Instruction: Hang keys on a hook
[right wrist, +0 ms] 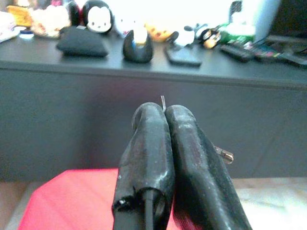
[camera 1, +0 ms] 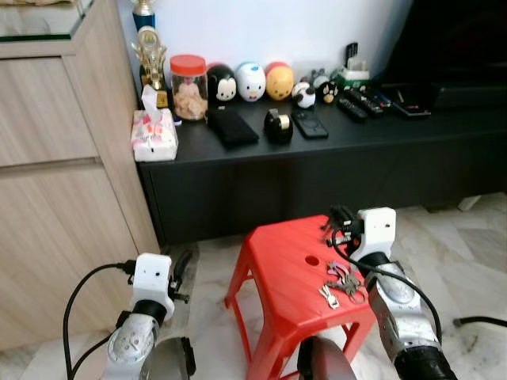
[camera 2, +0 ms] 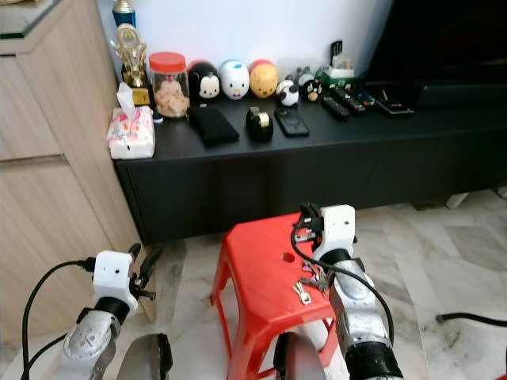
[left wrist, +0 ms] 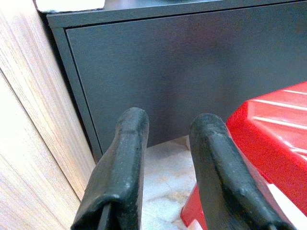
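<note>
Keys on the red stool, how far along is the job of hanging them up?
Done: the right gripper is shut on what looks like a key ring, with a key tip poking out beside it. In hand: it holds this above the red stool, where a bunch of keys lies. Left: reaching a hook and hanging them. The left gripper is open and idle.

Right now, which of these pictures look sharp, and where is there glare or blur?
Left eye view: sharp and evenly lit, the keys plain on the red stool. Right wrist view: the wall behind the black cabinet is washed out white and the toys on it are soft. Left wrist view: the left gripper looms large and slightly soft.
</note>
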`<state>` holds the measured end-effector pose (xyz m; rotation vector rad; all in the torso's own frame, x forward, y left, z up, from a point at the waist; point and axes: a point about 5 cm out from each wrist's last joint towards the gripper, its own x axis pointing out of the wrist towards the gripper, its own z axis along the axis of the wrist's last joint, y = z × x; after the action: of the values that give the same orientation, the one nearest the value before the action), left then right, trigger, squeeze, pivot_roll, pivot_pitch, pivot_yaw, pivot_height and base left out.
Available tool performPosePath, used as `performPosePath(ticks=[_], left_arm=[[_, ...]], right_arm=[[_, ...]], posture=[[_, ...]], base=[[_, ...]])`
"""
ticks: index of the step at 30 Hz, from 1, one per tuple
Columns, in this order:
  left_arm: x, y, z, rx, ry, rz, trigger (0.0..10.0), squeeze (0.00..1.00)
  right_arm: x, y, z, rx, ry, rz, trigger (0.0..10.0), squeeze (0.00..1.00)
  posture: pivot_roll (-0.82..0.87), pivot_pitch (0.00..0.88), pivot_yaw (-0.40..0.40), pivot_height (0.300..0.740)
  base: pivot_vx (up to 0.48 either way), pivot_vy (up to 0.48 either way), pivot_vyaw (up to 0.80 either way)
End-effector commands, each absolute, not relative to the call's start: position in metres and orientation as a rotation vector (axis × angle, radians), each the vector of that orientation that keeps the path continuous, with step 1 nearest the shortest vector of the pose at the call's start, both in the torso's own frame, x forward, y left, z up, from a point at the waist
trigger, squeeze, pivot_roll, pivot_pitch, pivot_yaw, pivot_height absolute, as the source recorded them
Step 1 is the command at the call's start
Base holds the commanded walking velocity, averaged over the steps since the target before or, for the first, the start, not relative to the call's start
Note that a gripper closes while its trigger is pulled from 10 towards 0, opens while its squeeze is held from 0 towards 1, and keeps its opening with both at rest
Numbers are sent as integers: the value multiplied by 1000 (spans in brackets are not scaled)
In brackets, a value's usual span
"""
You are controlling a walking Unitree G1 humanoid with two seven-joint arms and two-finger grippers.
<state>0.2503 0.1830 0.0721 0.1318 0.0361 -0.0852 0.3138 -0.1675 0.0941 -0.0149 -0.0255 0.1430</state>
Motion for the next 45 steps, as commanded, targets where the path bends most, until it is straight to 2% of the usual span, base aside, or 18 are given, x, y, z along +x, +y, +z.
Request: performPosePath(ticks=[1,6,22,29,39,42,45], left_arm=[[249,182,71,134,32,-85,10000,0],[249,182,72,128,28,-87,10000,0],[249,181,72,112,20,-88,10000,0],[249,183,71,105,24,-79,10000,0],[226,231,31,23,183,119,10000,0],[214,239,14,26,260,143,10000,0],[188,247,-19,4,404,179,10000,0]], right_arm=[[310,-169,96,7,-33,103,10000,0],[304,-159,98,48,-37,117,10000,0],[302,-158,100,50,-27,100,10000,0],[302,-157,99,53,-19,103,10000,0],[300,-154,97,55,-8,117,10000,0],[300,-154,96,55,-7,120,10000,0],[300,-153,96,56,-6,124,10000,0]], posture=[[77,0,-111,559],[72,0,-108,559],[74,0,-114,659],[76,0,-115,689],[79,0,-113,689],[77,0,-111,689],[77,0,-111,689]], base=[[0,0,0],[0,0,0],[0,0,0],[0,0,0],[0,0,0],[0,0,0],[0,0,0]])
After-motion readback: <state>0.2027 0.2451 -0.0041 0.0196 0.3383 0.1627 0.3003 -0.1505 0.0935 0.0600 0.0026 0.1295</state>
